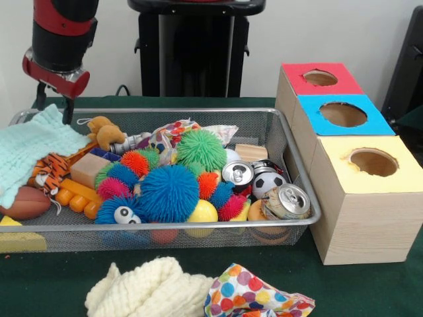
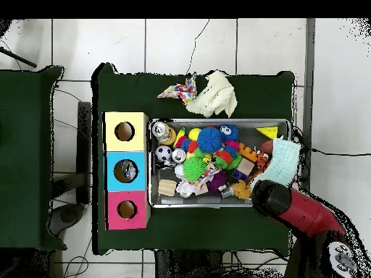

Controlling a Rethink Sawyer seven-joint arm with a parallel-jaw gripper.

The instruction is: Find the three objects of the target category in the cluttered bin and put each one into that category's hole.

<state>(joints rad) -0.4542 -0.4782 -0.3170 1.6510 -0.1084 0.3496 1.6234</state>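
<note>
My gripper (image 1: 54, 111) hangs over the left end of the wire mesh bin (image 1: 165, 228). It is open, with one finger on each side of the raised top edge of a mint green cloth (image 1: 30, 148) that drapes over the bin's left rim. In the overhead view the arm (image 2: 290, 206) hides the gripper, and the mint cloth (image 2: 285, 159) shows beside it. Two drink cans (image 1: 238, 174) (image 1: 287, 201) lie at the bin's right end. Three wooden boxes with round holes stand right of the bin: red (image 1: 320, 78), blue (image 1: 342, 114) and yellow (image 1: 373, 162).
The bin is piled with spiky rubber balls (image 1: 168, 191), a small soccer ball (image 1: 268, 181), a plush tiger (image 1: 49, 168), a football (image 1: 25, 201) and blocks. A cream cloth (image 1: 149, 287) and a polka-dot cloth (image 1: 254, 297) lie on the green table in front.
</note>
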